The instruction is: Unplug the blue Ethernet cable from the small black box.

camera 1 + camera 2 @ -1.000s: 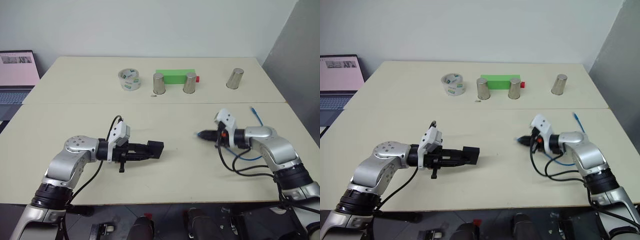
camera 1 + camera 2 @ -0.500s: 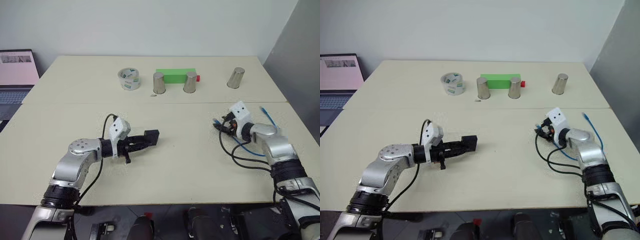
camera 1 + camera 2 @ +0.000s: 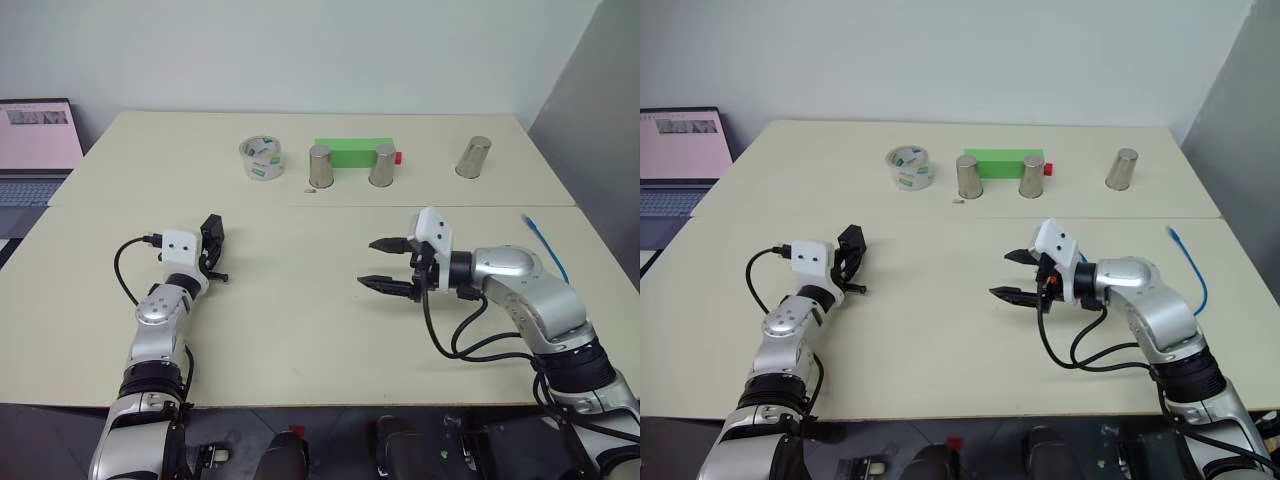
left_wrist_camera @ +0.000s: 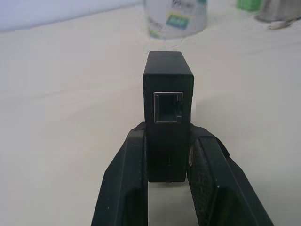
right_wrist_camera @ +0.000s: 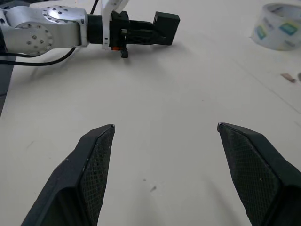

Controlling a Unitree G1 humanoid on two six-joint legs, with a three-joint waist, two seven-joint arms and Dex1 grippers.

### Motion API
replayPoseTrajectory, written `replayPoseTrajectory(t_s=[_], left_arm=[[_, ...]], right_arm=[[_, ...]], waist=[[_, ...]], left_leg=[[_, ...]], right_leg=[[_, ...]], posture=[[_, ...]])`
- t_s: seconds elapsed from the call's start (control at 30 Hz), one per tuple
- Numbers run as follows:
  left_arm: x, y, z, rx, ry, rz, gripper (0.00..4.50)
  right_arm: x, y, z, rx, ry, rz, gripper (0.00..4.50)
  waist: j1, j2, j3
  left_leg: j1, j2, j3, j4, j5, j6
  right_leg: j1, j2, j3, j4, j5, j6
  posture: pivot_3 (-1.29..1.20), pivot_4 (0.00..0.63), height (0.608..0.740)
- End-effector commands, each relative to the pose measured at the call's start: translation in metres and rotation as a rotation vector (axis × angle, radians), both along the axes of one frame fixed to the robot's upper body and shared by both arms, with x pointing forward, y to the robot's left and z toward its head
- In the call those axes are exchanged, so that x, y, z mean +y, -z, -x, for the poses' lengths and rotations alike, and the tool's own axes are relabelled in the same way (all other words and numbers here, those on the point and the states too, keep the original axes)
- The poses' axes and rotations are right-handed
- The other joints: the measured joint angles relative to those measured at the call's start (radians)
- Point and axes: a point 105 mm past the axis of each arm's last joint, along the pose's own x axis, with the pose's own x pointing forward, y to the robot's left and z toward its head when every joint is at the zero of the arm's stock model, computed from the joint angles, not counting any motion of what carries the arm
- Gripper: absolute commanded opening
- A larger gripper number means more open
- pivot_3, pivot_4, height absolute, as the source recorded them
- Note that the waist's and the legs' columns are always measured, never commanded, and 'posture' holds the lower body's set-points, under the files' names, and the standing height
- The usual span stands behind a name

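Note:
My left gripper [image 3: 212, 240] is shut on the small black box [image 4: 168, 108], held just above the left side of the table and pointing away from me. The box's port faces the left wrist camera and nothing is plugged into it. The blue Ethernet cable [image 3: 541, 241] lies loose near the table's right edge, apart from both grippers. My right gripper [image 3: 367, 262] hovers over the table's middle right with its fingers spread wide and nothing between them. It points toward the left arm. In the right wrist view the box [image 5: 167, 23] shows beyond the open fingers [image 5: 96, 155].
At the back stand a tape roll [image 3: 260, 159], a long green block [image 3: 350, 151] and three metal cups [image 3: 319, 167] [image 3: 381, 165] [image 3: 471, 157]. A laptop [image 3: 35, 140] sits off the table's left edge. Black cables [image 3: 470, 345] hang from my right arm.
My right gripper opened, left the blue cable by the right edge and swung toward the middle. The left arm swung the box from pointing right to pointing away, further left.

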Motion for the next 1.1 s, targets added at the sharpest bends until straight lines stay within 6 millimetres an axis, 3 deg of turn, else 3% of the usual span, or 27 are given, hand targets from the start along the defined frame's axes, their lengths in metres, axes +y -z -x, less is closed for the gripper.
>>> replayPoseTrajectory(t_s=[0.03, 0.17, 0.23, 0.3, 0.57, 0.7, 0.9, 1.0, 1.1], left_arm=[[0.01, 0.002, -0.002, -0.021, -0.056, 0.022, 0.78], [0.009, 0.011, -0.001, 0.003, -0.037, 0.036, 0.78], [0.009, 0.017, 0.002, 0.019, -0.028, 0.078, 1.49], [0.009, 0.021, 0.007, 0.022, -0.017, 0.105, 1.72], [0.015, 0.022, 0.029, 0.027, -0.052, 0.1, 3.61], [0.017, 0.015, 0.045, 0.074, -0.027, 0.058, 3.61], [0.002, -0.002, 0.08, 0.179, 0.188, -0.13, 3.61], [-0.001, -0.026, 0.092, 0.191, 0.322, -0.167, 3.61], [-0.001, -0.048, 0.091, 0.187, 0.385, -0.195, 3.61]], right_arm=[[0.005, -0.012, -0.003, -0.08, 0.005, 0.008, 3.71], [0.006, -0.012, -0.005, -0.09, 0.015, 0.013, 3.71], [0.006, -0.012, -0.006, -0.093, 0.016, 0.015, 3.72], [0.006, -0.011, -0.005, -0.097, 0.017, 0.017, 3.72], [0.007, -0.012, -0.002, -0.104, 0.013, 0.018, 3.72], [0.003, -0.012, -0.001, -0.102, 0.018, 0.02, 3.72], [-0.019, -0.014, 0.006, -0.079, 0.046, 0.006, 3.72], [-0.045, -0.017, 0.004, -0.068, 0.11, -0.01, 3.72], [-0.075, -0.018, 0.002, -0.051, 0.185, 0.005, 3.72]], waist=[[0.009, 0.0, 0.0], [0.01, 0.0, 0.0], [0.009, 0.0, 0.0], [0.007, 0.0, 0.0], [-0.006, 0.001, -0.001], [-0.014, 0.001, -0.001], [-0.013, 0.001, 0.0], [-0.009, 0.0, 0.0], [0.001, 0.0, 0.0]], left_leg=[[0.0, 0.0, 0.0, 0.0, 0.0, 0.0], [0.001, 0.0, 0.0, 0.0, 0.0, 0.0], [0.001, 0.0, 0.0, 0.0, 0.0, 0.0], [0.002, 0.0, 0.0, 0.0, 0.0, 0.0], [0.004, 0.0, 0.0, 0.0, 0.0, 0.0], [0.004, 0.001, 0.0, -0.001, 0.0, 0.0], [0.003, 0.001, 0.0, -0.001, 0.0, 0.0], [0.003, 0.001, 0.0, -0.001, 0.0, 0.0], [0.003, 0.0, -0.001, 0.0, 0.0, 0.0]], right_leg=[[0.0, 0.0, 0.0, 0.0, 0.0, 0.0], [0.0, 0.0, 0.0, 0.001, 0.0, 0.0], [0.0, 0.0, 0.0, 0.001, 0.0, 0.0], [0.001, 0.0, 0.0, 0.001, 0.0, 0.0], [0.003, 0.0, 0.0, 0.001, 0.0, 0.0], [0.003, 0.0, 0.0, 0.0, 0.0, 0.001], [0.003, 0.0, 0.0, 0.0, -0.003, 0.004], [0.003, 0.0, 0.0, 0.0, -0.004, 0.004], [0.003, 0.0, -0.001, 0.0, -0.004, 0.003]], posture=[[0.0, 0.15, 0.74], [0.0, 0.15, 0.74], [0.0, 0.15, 0.74], [0.0, 0.15, 0.74], [0.0, 0.15, 0.74], [0.0, 0.15, 0.74], [0.0, 0.15, 0.74], [0.0, 0.15, 0.74], [0.0, 0.15, 0.74]])
